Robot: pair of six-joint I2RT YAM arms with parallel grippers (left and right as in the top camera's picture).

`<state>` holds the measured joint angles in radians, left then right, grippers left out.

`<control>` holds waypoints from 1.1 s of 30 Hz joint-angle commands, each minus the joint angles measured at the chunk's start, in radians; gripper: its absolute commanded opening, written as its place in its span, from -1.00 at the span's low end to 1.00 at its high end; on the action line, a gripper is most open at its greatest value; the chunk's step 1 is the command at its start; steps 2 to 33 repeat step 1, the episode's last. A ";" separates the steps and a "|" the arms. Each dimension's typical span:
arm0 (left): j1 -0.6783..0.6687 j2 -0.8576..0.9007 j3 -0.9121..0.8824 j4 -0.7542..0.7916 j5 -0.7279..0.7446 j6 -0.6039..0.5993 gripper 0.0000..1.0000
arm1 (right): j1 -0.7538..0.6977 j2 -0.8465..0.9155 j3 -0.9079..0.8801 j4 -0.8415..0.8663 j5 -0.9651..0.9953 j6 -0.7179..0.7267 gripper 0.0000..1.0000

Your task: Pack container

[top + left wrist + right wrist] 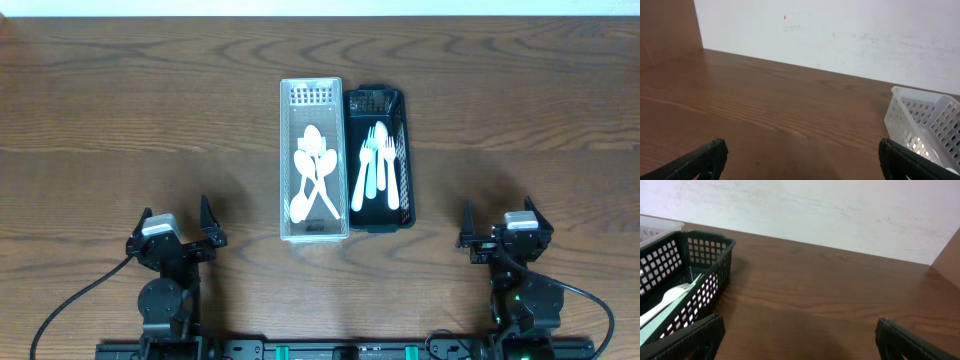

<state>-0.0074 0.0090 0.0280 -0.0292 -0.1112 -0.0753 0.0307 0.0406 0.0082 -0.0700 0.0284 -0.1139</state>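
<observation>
A white slotted basket (286,160) stands at the table's middle and holds several white plastic spoons (312,172). Beside it on the right a dark green basket (406,160) holds white plastic forks (377,165). My left gripper (178,226) is open and empty near the front left, well apart from the baskets. My right gripper (497,226) is open and empty near the front right. The left wrist view shows the white basket's corner (925,120) at its right edge. The right wrist view shows the green basket (715,255) with a fork (670,297) inside, left of the open fingers (797,340).
The brown wooden table (120,120) spreads around both baskets. A white wall (840,35) stands behind the table's far edge. Black cables (70,300) run from both arm bases at the front edge.
</observation>
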 commanded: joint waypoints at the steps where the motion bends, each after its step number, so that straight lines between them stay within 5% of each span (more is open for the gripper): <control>1: -0.001 -0.005 -0.024 -0.034 -0.002 -0.005 0.96 | 0.009 -0.009 -0.003 -0.003 0.001 -0.003 0.98; 33: -0.001 -0.005 -0.024 -0.034 -0.002 -0.005 0.96 | 0.009 -0.009 -0.003 -0.003 0.001 -0.003 0.98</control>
